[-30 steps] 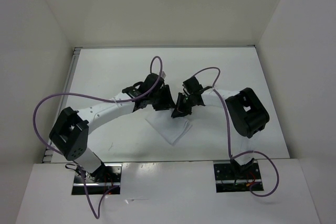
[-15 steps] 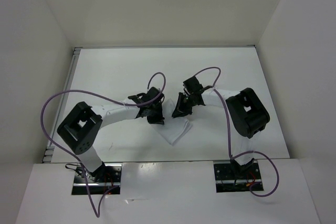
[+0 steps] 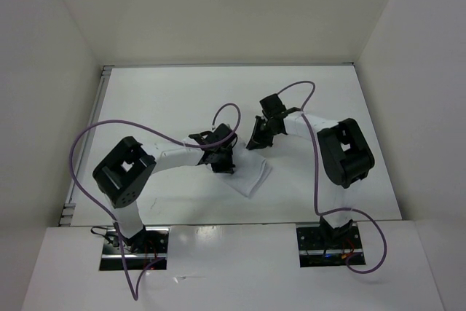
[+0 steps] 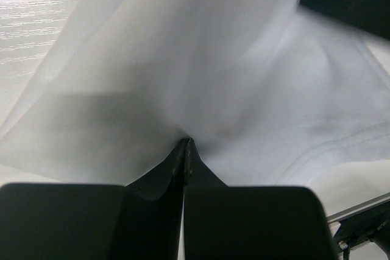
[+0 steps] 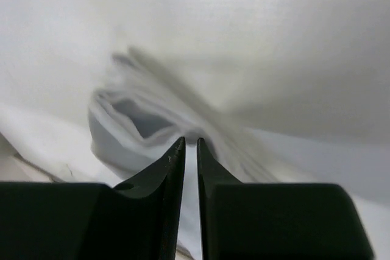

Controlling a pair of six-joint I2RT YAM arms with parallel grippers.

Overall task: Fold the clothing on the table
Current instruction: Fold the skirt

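Observation:
The clothing (image 3: 253, 178), a small white wrinkled cloth, lies at the middle of the table (image 3: 153, 103), between the two grippers. My left gripper (image 3: 223, 167) is at the cloth's left edge. In the left wrist view the left gripper (image 4: 186, 142) has its jaws pressed together, pinching the clothing (image 4: 231, 71), which fans out from its tips. My right gripper (image 3: 257, 142) is at the cloth's far edge. In the right wrist view the right gripper (image 5: 190, 142) is nearly closed on a bunched fold of the clothing (image 5: 137, 120).
White walls enclose the table on three sides. A metal edge strip (image 3: 103, 107) runs along the left side. Purple cables (image 3: 95, 136) loop above both arms. The right arm's elbow (image 3: 344, 152) sits to the right of the cloth.
My left gripper has moved down and nearer onto the cloth's left edge and shut on it. The right gripper has moved a little farther back with its fold, and the cloth has shifted right.

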